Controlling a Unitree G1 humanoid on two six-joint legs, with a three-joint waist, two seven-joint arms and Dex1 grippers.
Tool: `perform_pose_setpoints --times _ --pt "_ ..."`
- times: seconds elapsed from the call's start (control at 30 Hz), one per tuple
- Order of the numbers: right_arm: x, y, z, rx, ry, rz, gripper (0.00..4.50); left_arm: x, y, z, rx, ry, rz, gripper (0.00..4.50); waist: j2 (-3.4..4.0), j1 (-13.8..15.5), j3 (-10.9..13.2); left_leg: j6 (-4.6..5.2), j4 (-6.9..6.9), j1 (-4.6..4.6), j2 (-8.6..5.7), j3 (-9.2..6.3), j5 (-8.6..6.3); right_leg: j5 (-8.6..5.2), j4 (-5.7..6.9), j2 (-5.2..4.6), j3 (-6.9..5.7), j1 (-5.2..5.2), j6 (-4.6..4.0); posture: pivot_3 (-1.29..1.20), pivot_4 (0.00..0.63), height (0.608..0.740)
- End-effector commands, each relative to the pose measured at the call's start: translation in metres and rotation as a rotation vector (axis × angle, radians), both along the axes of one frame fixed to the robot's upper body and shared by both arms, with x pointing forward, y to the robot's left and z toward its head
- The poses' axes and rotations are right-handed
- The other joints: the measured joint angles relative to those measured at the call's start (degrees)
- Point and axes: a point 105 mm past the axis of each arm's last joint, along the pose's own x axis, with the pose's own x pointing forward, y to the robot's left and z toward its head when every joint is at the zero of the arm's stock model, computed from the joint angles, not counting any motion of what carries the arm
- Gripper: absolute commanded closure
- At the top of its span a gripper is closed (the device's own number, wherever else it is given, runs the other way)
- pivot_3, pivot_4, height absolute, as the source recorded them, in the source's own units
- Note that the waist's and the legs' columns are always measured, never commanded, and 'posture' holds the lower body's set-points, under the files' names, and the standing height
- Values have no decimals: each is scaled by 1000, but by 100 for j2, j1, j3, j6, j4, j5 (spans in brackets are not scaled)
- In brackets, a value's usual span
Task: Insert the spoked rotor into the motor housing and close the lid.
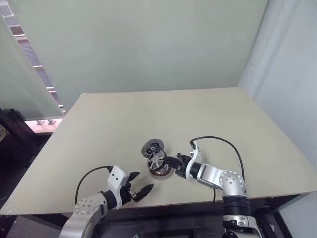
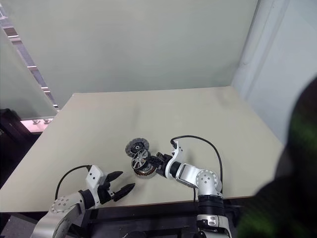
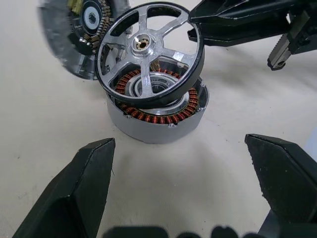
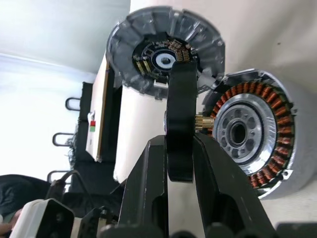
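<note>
Rotor (image 3: pixel 148 52) held tilted over the housing (image 3: pixel 157 111), pinched at its dark rim by the right gripper (image 1: pixel 171 161). In the right wrist view the rotor (image 4: pixel 181 124) shows edge-on between the two black fingers (image 4: pixel 148 188), which press on either face of the rim; a small brass-coloured shaft end sticks out from its hub toward the housing (image 4: pixel 257 139).

Housing stands on the table (image 1: pixel 198 114), lower centre of the left eye view, open face up. Copper windings ring a pale metal centre with a dark bore. Rotor's lower edge sits at or just inside the housing's open top in the left wrist view; whether the two touch I cannot tell. Rotor is not seated: its upper edge is lifted clear and its spokes face the left wrist camera.

Lid (image 1: pixel 152 147) lies on the table just behind and to the upper left of the housing in the left eye view, near it, with the ribbed rim and dark inner face showing. In the left wrist view the lid (image 3: pixel 74 34) is partly hidden behind the rotor.

Left gripper (image 1: pixel 139 187) is at lower left of centre in the left eye view, near the table's front edge, fingers spread wide and holding nothing. Its tips point toward the housing but stay apart from it. In the left wrist view both fingers (image 3: pixel 89 178) frame the housing from the bottom corners with bare table between.

Right arm reaches in from the lower right, with a black cable looping above its wrist.
</note>
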Motion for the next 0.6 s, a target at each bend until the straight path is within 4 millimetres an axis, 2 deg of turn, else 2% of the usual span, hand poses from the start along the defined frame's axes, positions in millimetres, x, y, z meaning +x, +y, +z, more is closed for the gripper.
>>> perform_pose_setpoints --times 0.03,0.27,0.6 --pt "-7 10 -5 14 17 13 4122 3 -3 8 6 -39 -17 0 0 0 0 0 0 0 0 0 0 0 0 0 0 0 0 0 0 740" --pt "-11 4 -15 -14 37 14 4122 3 -3 8 6 -39 -19 0 3 3 -1 0 0 17 0 0 0 0 -1 0 0 15 -1 0 0 740" --pt "-10 -2 -16 -27 34 3 4122 3 -3 8 8 -40 -22 0 8 4 -4 0 0 26 -2 0 0 -1 -3 -2 0 25 -1 0 0 740"
